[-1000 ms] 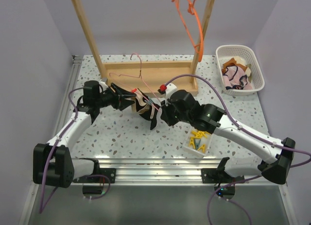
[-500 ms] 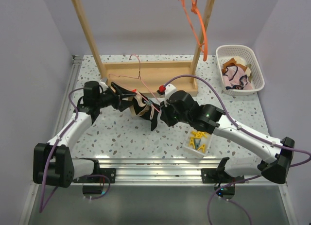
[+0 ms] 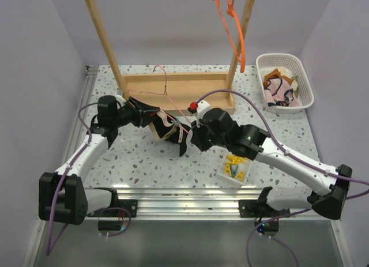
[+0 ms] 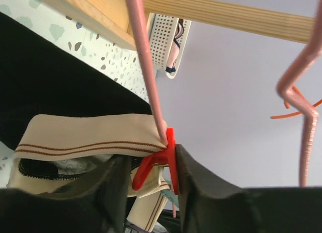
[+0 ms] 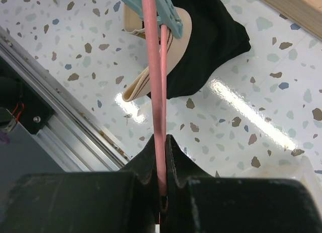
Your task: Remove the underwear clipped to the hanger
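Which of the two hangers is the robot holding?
The pink hanger, pinched in the right gripper; the orange hanger hangs untouched from the wooden rack.

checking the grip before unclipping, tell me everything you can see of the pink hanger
The pink hanger is a thin, smooth, plastic-looking rod with a bent hook, held above the speckled table. The right gripper is shut on its rod. A teal clip and a red clip pin black underwear with a beige band to it; the red clip sits between the jaws of the left gripper.
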You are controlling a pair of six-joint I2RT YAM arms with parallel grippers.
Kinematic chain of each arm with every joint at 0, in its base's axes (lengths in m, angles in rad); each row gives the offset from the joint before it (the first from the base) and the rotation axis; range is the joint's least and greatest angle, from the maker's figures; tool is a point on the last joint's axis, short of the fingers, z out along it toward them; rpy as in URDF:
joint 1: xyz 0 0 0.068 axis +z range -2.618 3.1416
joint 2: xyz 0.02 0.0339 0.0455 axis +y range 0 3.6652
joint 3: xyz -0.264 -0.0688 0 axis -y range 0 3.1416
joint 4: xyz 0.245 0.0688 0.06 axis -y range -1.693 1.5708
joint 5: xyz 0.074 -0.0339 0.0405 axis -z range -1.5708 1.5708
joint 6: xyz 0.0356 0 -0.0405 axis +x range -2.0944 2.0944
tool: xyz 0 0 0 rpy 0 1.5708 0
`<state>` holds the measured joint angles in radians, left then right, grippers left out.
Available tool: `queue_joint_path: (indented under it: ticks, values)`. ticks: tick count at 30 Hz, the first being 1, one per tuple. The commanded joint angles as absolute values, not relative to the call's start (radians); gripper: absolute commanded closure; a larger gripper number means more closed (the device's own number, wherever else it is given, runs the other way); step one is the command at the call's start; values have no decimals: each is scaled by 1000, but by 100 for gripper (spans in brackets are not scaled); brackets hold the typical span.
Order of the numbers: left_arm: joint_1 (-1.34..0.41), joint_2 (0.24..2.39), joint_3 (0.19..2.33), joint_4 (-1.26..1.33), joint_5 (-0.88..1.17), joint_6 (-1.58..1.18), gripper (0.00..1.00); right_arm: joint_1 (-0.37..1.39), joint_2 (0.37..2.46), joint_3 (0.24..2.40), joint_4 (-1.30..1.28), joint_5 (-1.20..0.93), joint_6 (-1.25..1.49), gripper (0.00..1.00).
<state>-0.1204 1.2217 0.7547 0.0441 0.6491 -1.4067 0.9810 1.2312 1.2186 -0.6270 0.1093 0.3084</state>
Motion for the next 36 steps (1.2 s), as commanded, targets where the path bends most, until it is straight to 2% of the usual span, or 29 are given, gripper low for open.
queue_joint_path:
  ticks: [1, 6, 7, 8, 17, 24, 26, 29, 30, 31, 33, 34, 36]
  values:
    - [-123, 1203, 759, 113, 644, -1417, 64, 983, 1189, 1215, -589, 107, 293, 100]
    - [-124, 1203, 761, 115, 650, -1413, 87, 985, 1183, 1213, -588, 110, 293, 100]
    - [-124, 1201, 761, 115, 650, -1413, 96, 985, 1183, 1213, -586, 117, 295, 100]
    - [-124, 1200, 761, 115, 653, -1413, 100, 983, 1184, 1215, -589, 121, 298, 100]
    - [-124, 1171, 796, 40, 675, -1365, 100, 983, 1242, 1262, -653, 313, 393, 100]
    - [-121, 1112, 743, 40, 649, -1359, 100, 983, 1295, 1284, -632, 321, 454, 100]
    - [-117, 1115, 752, 2, 629, -1307, 100, 983, 1292, 1275, -589, 287, 451, 100]
    - [-112, 1146, 825, -194, 578, -1174, 100, 985, 1302, 1293, -597, 272, 446, 100]
    - [-112, 1153, 837, -272, 545, -1146, 93, 983, 1304, 1299, -598, 262, 440, 100]
    - [-112, 1157, 845, -294, 537, -1126, 66, 983, 1307, 1302, -597, 253, 434, 100]
    - [-112, 1154, 847, -301, 537, -1106, 42, 985, 1316, 1313, -598, 226, 420, 100]
    - [-112, 1154, 847, -292, 546, -1106, 27, 983, 1322, 1319, -601, 219, 414, 100]
    - [-115, 1150, 853, -259, 577, -1132, 13, 985, 1342, 1330, -611, 193, 399, 100]
